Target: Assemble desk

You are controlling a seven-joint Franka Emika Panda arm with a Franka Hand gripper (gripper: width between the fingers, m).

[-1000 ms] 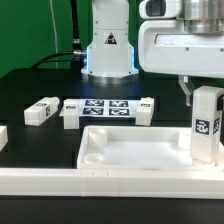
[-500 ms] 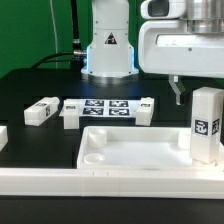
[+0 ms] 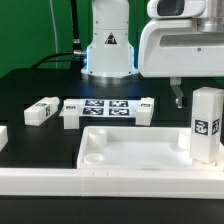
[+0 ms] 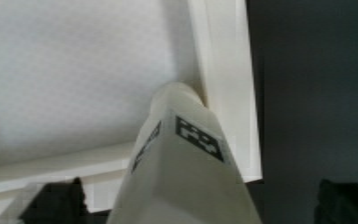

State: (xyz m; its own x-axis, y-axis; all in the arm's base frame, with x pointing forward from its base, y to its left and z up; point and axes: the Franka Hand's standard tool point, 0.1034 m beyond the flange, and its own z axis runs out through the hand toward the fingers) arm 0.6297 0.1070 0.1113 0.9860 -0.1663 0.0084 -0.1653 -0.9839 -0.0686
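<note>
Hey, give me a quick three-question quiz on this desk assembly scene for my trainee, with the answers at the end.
1. True or false: the leg in a corner of the desk top stands upright.
2. The gripper is: A) shut on the leg; B) open, with a finger on either side of the leg; C) out of view.
3. What lies on the table just to the exterior view's left of the marker board?
Key: 1 true; 2 B; 3 a loose leg.

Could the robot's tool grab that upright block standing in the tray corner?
Likely yes: the tool is open, straddling the top of the desk leg, with nothing between them.
</note>
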